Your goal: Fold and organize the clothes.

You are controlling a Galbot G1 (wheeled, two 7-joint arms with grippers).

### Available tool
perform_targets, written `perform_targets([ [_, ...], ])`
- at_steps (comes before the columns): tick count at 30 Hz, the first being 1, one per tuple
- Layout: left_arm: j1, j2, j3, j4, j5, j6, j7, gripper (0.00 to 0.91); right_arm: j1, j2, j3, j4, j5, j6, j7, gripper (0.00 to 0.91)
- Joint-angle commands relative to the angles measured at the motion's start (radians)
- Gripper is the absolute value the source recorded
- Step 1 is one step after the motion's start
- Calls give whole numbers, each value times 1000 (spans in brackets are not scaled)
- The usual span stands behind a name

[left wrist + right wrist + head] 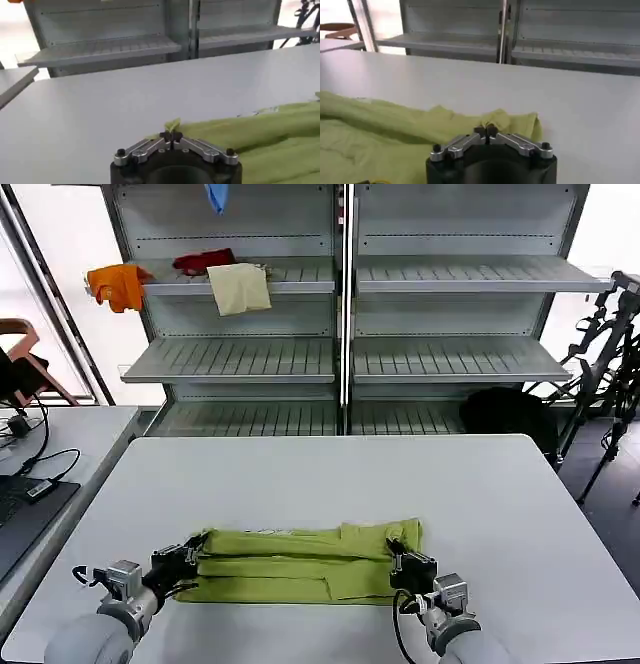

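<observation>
I have the lime t-shirt (pixel 300 564) lying as a long folded band across the near edge of the white table (pixel 330 474), at about six o'clock in my head view, with its layers stacked lengthwise. The left gripper (pixel 190 556) sits at the band's nine o'clock end, its jaws pinched together on a small peak of green cloth (pixel 172 124), and the right gripper (pixel 397 556) mirrors it at the three o'clock end, jaws closed on a raised pucker of fabric (the wrist cameras make both pinches plain). I judge the two ends are about to be let go, with the band left lying on the table. Beyond the table at twelve o'clock stand the grey shelves (pixel 240 359), carrying orange (pixel 118 284), red (pixel 203 259) and cream cloths (pixel 239 287) that I leave alone.
</observation>
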Motion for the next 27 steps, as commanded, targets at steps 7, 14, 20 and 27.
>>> perform_targets([
  [7, 21, -29, 10, -36, 133, 6, -23, 907, -29, 14, -9, -6, -287, 3, 7, 907],
  [14, 39, -51, -7, -55, 7, -128, -14, 907, -46, 16, 29, 109, -152, 63, 27, 907],
  [20, 88, -104, -6, -62, -72, -224, -99, 907, 2, 7, 93, 212, -11, 190, 42, 907],
  [27, 139, -184, -1, -57, -46, -277, -198, 907, 105, 6, 123, 202, 89, 265, 81, 907],
])
